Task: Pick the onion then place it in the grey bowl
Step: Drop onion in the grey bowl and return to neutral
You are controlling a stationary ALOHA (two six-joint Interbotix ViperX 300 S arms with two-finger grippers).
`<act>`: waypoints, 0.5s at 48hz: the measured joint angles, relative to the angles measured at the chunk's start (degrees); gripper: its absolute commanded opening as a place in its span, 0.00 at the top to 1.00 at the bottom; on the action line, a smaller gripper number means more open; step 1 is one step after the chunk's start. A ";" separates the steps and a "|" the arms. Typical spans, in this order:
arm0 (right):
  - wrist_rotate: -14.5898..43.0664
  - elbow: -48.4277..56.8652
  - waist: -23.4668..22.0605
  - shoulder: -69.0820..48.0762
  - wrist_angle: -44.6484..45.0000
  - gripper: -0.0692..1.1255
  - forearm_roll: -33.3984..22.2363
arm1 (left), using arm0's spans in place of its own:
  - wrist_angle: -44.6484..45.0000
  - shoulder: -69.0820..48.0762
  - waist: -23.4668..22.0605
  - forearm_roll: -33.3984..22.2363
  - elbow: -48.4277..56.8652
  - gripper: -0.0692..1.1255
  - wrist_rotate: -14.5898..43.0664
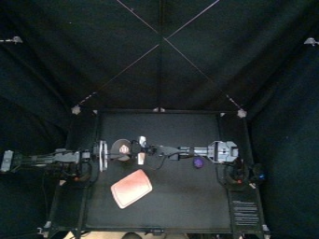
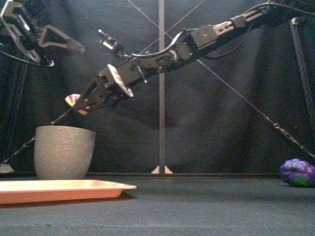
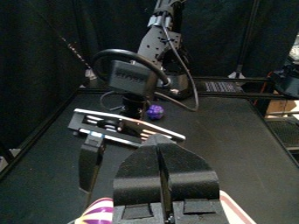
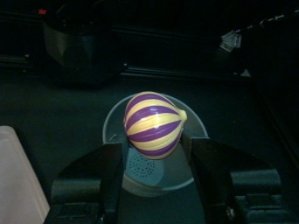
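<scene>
While left gripper [image 3: 165,150] rests at left, jaws together: tray [image 2: 62,191], near left; bowl [image 2: 64,152], left of middle; right gripper [image 4: 158,144] clamped on onion [image 4: 156,124], above bowl. Onion judged light, stiff, smooth, apt to slip; hold across widest girth.

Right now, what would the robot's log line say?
right jaws: shut on onion | onion: above grey bowl, not released | left jaws: shut, resting at table's left | pink tray: front left
</scene>
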 measured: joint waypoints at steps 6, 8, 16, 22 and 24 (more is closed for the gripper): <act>0.26 -2.29 -0.18 1.58 1.14 0.12 0.00 | -0.09 0.00 0.00 0.62 0.00 0.85 0.00; 0.53 -2.64 -0.18 1.67 1.67 0.09 0.09 | -0.09 0.09 0.00 0.88 0.00 0.85 0.00; 0.53 -2.81 -0.18 1.67 3.43 0.07 0.18 | -0.26 0.00 0.09 1.32 0.00 0.85 0.00; 0.53 -0.97 -0.18 1.05 3.43 0.07 0.09 | -0.44 0.00 0.09 1.32 0.00 0.85 0.00; 0.53 0.26 -0.18 0.35 3.34 0.07 0.09 | -0.53 0.00 0.09 1.32 0.00 0.85 0.00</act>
